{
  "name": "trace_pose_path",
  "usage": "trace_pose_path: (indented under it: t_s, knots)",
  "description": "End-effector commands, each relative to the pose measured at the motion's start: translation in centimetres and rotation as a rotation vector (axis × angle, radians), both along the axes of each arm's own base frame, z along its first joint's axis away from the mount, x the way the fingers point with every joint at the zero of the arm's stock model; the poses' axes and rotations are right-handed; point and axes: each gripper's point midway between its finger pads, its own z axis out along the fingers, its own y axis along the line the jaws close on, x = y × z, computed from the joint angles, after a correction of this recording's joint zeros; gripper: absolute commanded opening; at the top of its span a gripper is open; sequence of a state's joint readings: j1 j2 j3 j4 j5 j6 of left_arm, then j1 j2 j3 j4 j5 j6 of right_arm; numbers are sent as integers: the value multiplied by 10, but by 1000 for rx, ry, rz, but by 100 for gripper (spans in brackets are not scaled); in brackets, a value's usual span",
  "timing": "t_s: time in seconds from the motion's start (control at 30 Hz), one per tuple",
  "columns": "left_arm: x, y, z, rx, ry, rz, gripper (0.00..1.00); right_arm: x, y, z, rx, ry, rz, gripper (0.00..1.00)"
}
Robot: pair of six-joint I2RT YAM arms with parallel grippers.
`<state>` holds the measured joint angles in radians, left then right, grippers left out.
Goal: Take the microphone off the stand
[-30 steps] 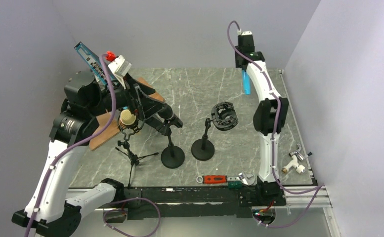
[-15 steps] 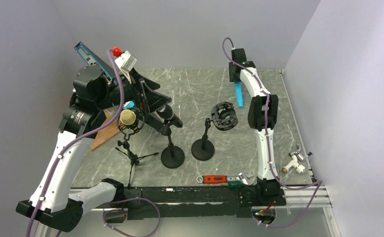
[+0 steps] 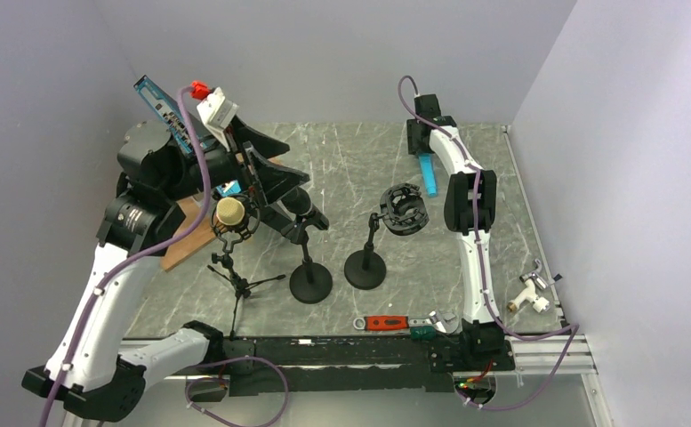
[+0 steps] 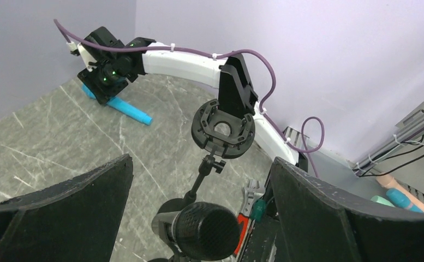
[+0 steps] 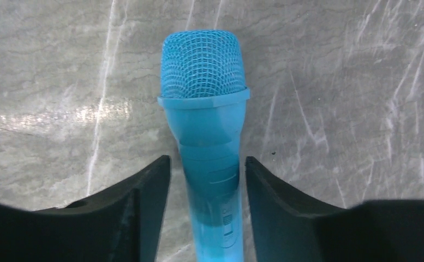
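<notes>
One blue microphone (image 5: 204,136) lies flat on the grey marbled table (image 3: 341,169), in the upper middle of the overhead view, mesh head pointing toward the top of that frame. It is off the stand (image 3: 403,208), whose black ring mount stands just left of it on a round base, apart from it.

My right gripper (image 5: 207,164) sits over the microphone's handle. Its two black fingers (image 5: 144,202) flank the handle with a thin sliver of table showing on each side, so the grip is released and the microphone rests on the table alone.

My left gripper (image 4: 201,166), at the upper left of the overhead view, is spread as wide as it goes and grasps nothing. In its wrist view a black microphone (image 4: 205,231) shows at bottom centre between the fingers, touching neither.

Left of that, a gold-headed microphone (image 3: 228,212) sits on a small tripod (image 3: 239,285) beside a wooden board (image 3: 186,240). Near the bottom edge of the table lie a red-handled wrench (image 3: 399,323) and, at lower right, a metal tap fitting (image 3: 528,294).
</notes>
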<state>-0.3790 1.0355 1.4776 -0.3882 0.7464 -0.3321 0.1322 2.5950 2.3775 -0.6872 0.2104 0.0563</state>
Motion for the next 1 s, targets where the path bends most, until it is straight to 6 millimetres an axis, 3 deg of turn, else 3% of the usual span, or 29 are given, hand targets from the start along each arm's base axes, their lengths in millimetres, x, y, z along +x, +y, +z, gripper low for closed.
trace_pose_path:
  t_s: [0.0, 0.17, 0.4, 0.57, 0.73, 0.97]
  knots:
    - [0, -7, 11, 61, -34, 47, 99, 12, 6, 19, 41, -61, 20, 60]
    - [-10, -26, 7, 102, -6, 16, 99, 6, 11, 44, 67, -74, 36, 78]
    - [-32, -67, 13, 111, -2, -71, 99, -32, 9, 121, 146, -124, -79, 100]
    - [-44, -104, 13, 130, 19, -140, 99, -94, 11, 148, 264, -68, -222, 100]
    - [-45, -129, 3, 192, 29, -133, 99, -166, 31, 158, 461, -77, -217, 100]
    - [-54, -137, -7, 207, 48, -142, 99, -257, 24, 130, 490, -121, -183, 100]
